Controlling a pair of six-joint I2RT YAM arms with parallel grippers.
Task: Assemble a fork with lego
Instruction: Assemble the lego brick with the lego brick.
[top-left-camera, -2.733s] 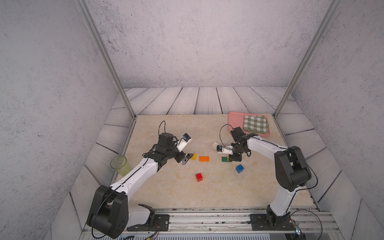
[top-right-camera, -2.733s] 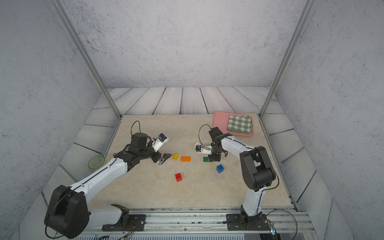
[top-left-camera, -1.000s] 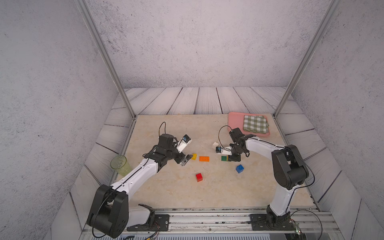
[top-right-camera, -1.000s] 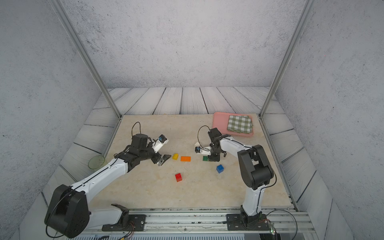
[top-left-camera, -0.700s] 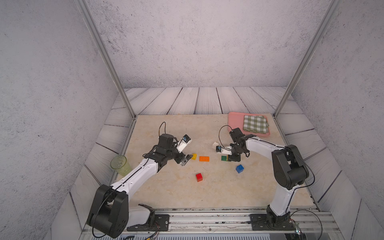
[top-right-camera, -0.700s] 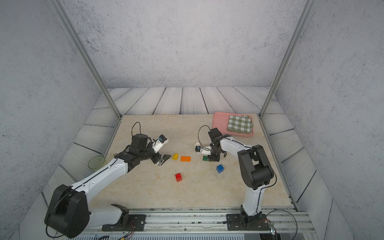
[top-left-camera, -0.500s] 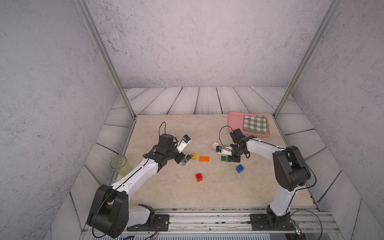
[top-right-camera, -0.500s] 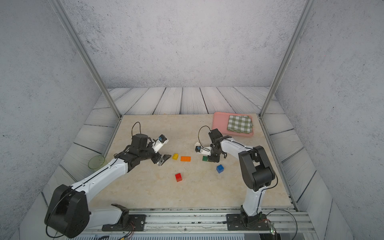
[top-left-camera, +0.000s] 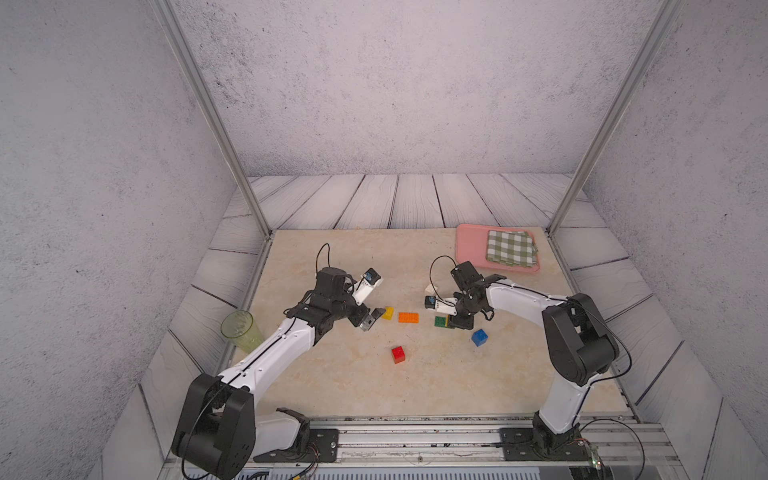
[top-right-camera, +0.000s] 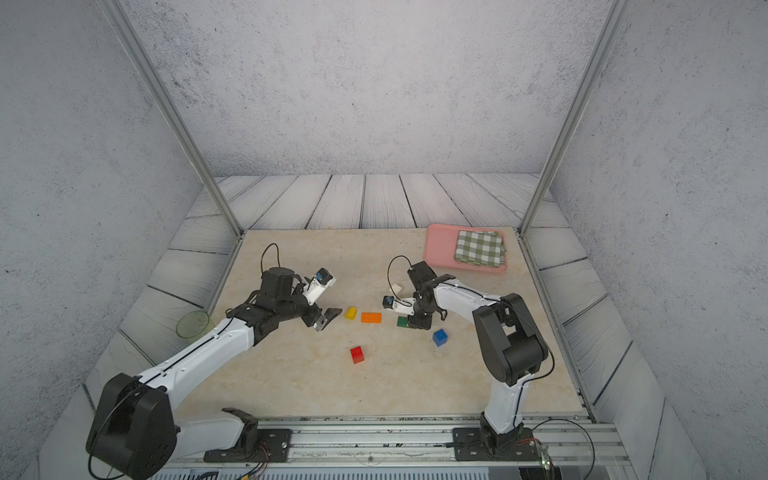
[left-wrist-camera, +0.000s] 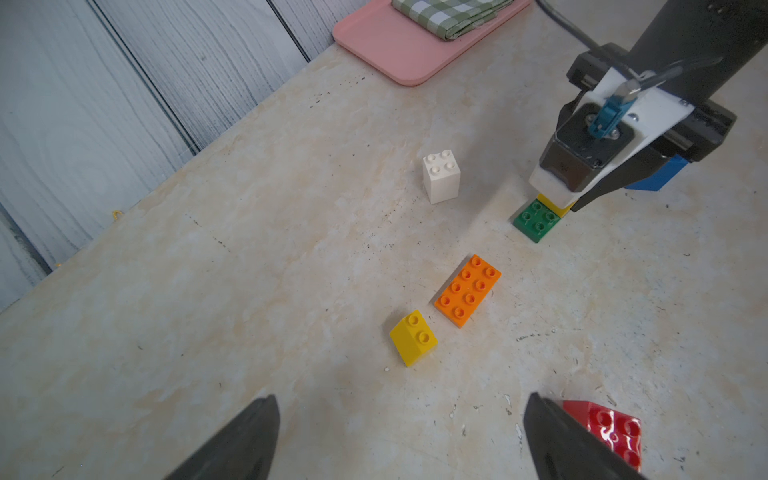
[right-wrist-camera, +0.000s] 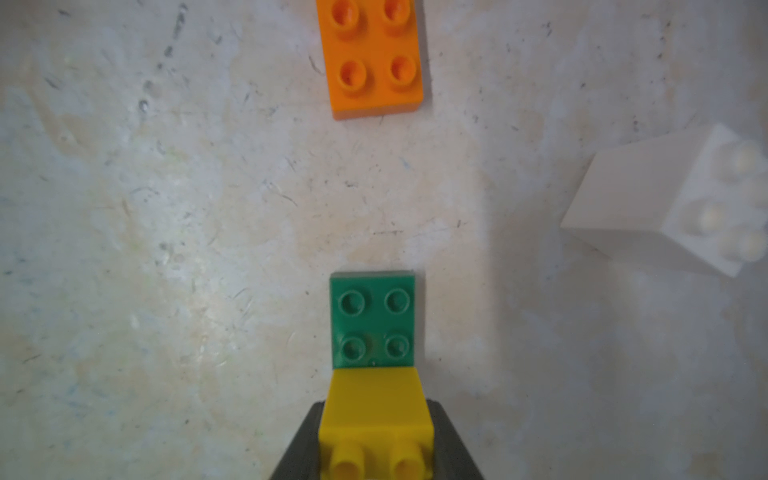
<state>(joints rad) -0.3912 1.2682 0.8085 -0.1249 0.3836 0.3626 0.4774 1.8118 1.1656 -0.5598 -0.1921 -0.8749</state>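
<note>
a sloped brick (top-left-camera: 387, 313) lies just left of a long brick (top-left-camera: 408, 317); far right, a cloth (top-left-camera: 510, 248) on a tray (top-left-camera: 469, 249).

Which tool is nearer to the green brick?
Right. The right tool is at the green brick's end, shut on a yellow brick set on it; the left tool hangs open past the orange brick, well away.

White links (top-left-camera: 270, 357), black joints (top-left-camera: 582, 345), black cable (left-wrist-camera: 569, 23), blue connector (left-wrist-camera: 609, 114).
</note>
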